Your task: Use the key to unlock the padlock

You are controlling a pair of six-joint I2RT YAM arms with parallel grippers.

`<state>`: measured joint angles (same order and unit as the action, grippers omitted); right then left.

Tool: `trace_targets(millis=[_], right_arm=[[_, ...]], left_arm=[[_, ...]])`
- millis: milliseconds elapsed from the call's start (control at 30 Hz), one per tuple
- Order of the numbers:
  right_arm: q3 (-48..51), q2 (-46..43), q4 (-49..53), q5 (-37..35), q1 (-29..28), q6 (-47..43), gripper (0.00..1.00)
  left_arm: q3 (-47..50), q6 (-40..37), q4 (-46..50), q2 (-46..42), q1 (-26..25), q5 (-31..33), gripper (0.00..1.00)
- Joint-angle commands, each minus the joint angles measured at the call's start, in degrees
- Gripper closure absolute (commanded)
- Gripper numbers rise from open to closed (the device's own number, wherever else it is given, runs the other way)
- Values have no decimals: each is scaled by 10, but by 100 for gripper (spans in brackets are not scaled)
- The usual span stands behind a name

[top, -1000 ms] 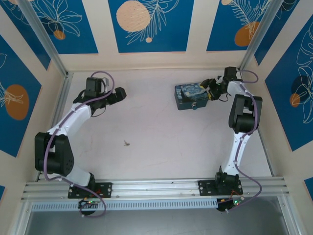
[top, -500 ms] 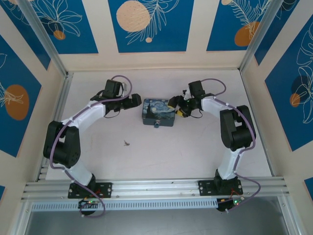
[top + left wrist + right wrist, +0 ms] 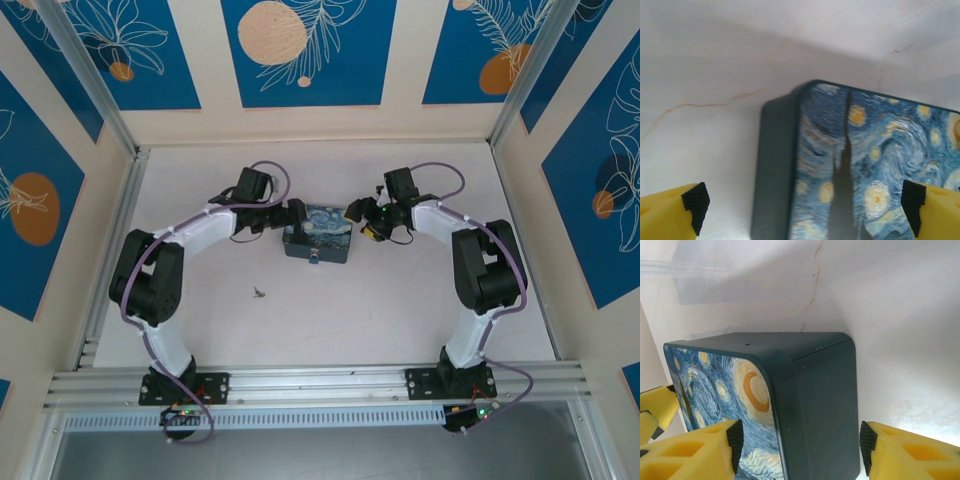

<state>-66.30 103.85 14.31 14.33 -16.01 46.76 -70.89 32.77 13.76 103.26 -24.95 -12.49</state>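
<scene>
A blue-and-yellow swirl-painted box (image 3: 318, 232) lies mid-table. The padlock (image 3: 313, 260) is a small grey lump on its near side. The key (image 3: 259, 293), a tiny greyish piece, lies alone on the table, left of and nearer than the box. My left gripper (image 3: 297, 213) stands wide open at the box's left end. In the left wrist view, this gripper (image 3: 805, 210) spans the dark wall and painted lid (image 3: 865, 165). My right gripper (image 3: 358, 220) is at the right end. There, it (image 3: 801, 445) is open, pads either side of the box's dark end wall (image 3: 822, 405), and a narrow gap shows at the right pad (image 3: 867, 447).
Cream walls with blue panels (image 3: 300, 50) enclose the table on three sides. An aluminium rail (image 3: 320, 382) runs along the near edge by the arm bases. Bare tabletop (image 3: 340, 320) lies between the box and the rail.
The box has slid from the back right to mid-table with my right gripper at its end. My left arm has swung right to the box's left end.
</scene>
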Motion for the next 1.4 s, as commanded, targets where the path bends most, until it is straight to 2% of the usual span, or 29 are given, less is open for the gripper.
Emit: trace_targets(millis=[0,100,467,667,900,967,1033,1200,1367], right_arm=[[13,-28,-2,1,-7,10,37],[22,-35,-9,8,-8,13,40],[54,-58,-24,20,-11,21,41],[67,-69,-34,29,-14,31,41],[80,-84,-40,33,-18,37,40],[81,-88,-34,26,-18,34,36],[81,-98,-21,6,-16,31,28],[110,-182,11,-101,-10,19,0],[96,-254,76,-130,-23,-45,1]], left_arm=[[-3,17,-24,2,-21,-15,0],[23,30,-44,-15,-36,-11,0],[129,89,-108,-97,-96,33,0],[140,97,-106,-105,-116,57,0],[140,98,-97,-100,-116,78,0],[141,98,-91,-101,-116,88,0],[141,95,-85,-104,-116,99,0],[142,83,-51,-142,-108,142,0],[162,87,-15,-210,-96,188,0]])
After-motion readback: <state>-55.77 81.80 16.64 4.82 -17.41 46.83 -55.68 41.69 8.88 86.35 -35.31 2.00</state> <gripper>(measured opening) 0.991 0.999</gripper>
